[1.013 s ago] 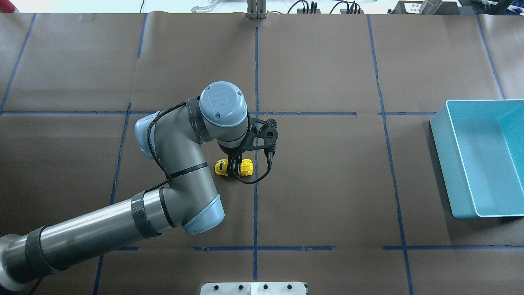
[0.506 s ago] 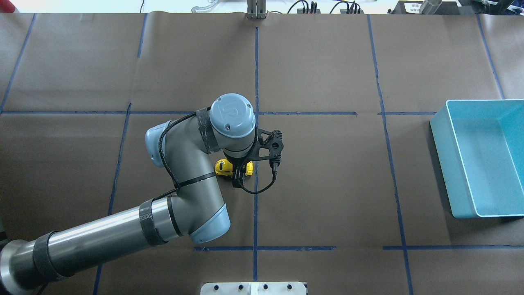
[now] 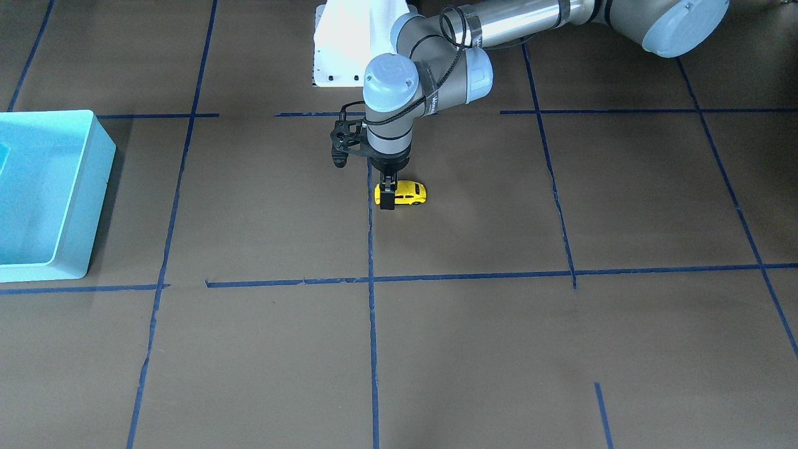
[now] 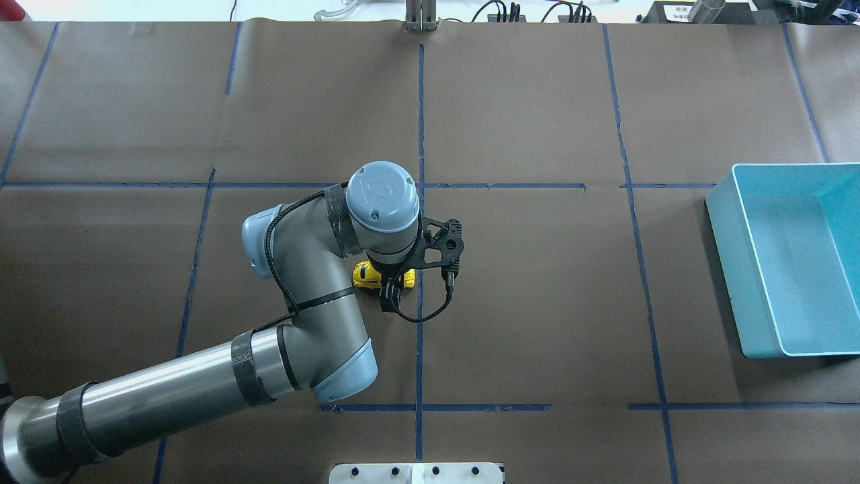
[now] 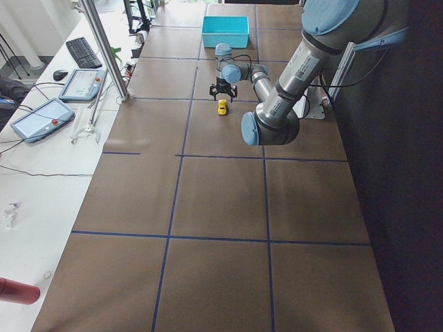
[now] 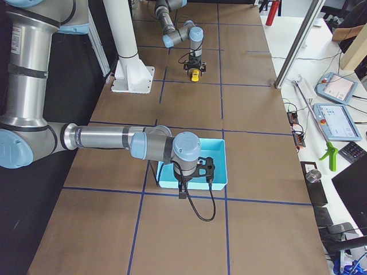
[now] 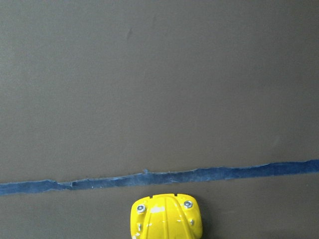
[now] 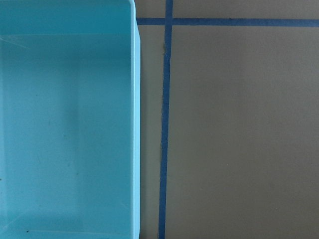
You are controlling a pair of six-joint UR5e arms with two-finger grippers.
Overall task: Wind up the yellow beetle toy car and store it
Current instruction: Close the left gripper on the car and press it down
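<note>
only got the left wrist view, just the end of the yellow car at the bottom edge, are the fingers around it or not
observer: Yes. The left gripper straddles the yellow beetle toy car, one finger on each long side. It is not clamped.
operator: car on its wheels
observer: Yes, in the front-facing view it stands upright on the table.
operator: where's the bin
observer: The light-blue bin sits at the right edge of the overhead view, well apart from the car.
</note>
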